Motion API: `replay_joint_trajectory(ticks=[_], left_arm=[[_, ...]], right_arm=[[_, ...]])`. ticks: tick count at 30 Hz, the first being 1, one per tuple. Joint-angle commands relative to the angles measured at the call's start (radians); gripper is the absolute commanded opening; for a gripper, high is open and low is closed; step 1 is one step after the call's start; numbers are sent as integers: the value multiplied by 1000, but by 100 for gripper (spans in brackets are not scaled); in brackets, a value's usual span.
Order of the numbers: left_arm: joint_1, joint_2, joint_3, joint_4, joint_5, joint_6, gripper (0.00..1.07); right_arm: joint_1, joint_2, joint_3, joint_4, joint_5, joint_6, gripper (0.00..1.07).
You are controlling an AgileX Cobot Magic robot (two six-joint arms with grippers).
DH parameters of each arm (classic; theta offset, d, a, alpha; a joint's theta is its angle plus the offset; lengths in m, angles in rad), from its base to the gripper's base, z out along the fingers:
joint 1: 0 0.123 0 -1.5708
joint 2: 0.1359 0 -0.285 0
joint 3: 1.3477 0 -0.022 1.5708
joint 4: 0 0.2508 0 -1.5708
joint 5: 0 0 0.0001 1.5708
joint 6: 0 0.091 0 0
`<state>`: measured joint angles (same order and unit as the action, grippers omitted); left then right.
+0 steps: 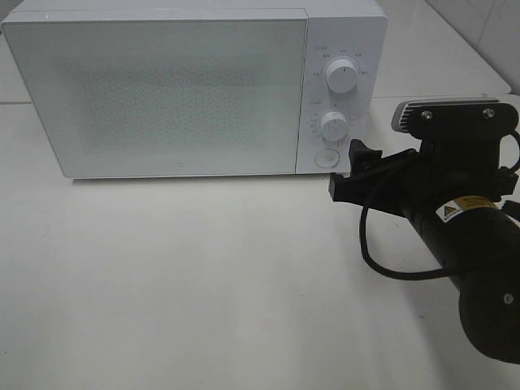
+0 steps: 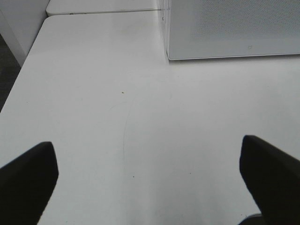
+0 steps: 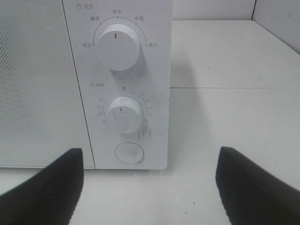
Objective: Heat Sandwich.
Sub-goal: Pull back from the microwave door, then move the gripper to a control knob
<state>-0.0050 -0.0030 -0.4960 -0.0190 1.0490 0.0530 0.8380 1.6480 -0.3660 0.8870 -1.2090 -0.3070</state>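
The sandwich is out of view in every frame. A white microwave (image 1: 162,89) stands at the back of the table with its door shut. My right gripper (image 1: 348,171) is open and empty, just in front of the control panel's lower right corner. In the right wrist view the gripper (image 3: 150,192) faces the round door button (image 3: 129,153), which sits below the timer knob (image 3: 124,114) and the power knob (image 3: 118,45). My left gripper (image 2: 150,183) is open and empty over bare white table, with the microwave's lower front corner (image 2: 169,55) farther ahead.
The white table (image 1: 203,284) runs in front of the microwave. Its left edge (image 2: 18,79) drops to a dark floor. A black cable (image 1: 382,264) loops under the right arm. A tiled wall (image 1: 487,32) stands at the back right.
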Motion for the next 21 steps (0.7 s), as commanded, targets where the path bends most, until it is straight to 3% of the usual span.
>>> replay_joint_trajectory(ticks=[1,12,21], left_arm=[[-1,-23,3,3,-12,-2,98],[-1,-23,3,3,-12,-2,98],[-1,-23,3,3,-12,-2,98]], right_arm=[[1,0,-24,-8,-48,2,75],[0,108,-121,-4,-37,2,85],[-14,207,-206,0,-37,5,83]])
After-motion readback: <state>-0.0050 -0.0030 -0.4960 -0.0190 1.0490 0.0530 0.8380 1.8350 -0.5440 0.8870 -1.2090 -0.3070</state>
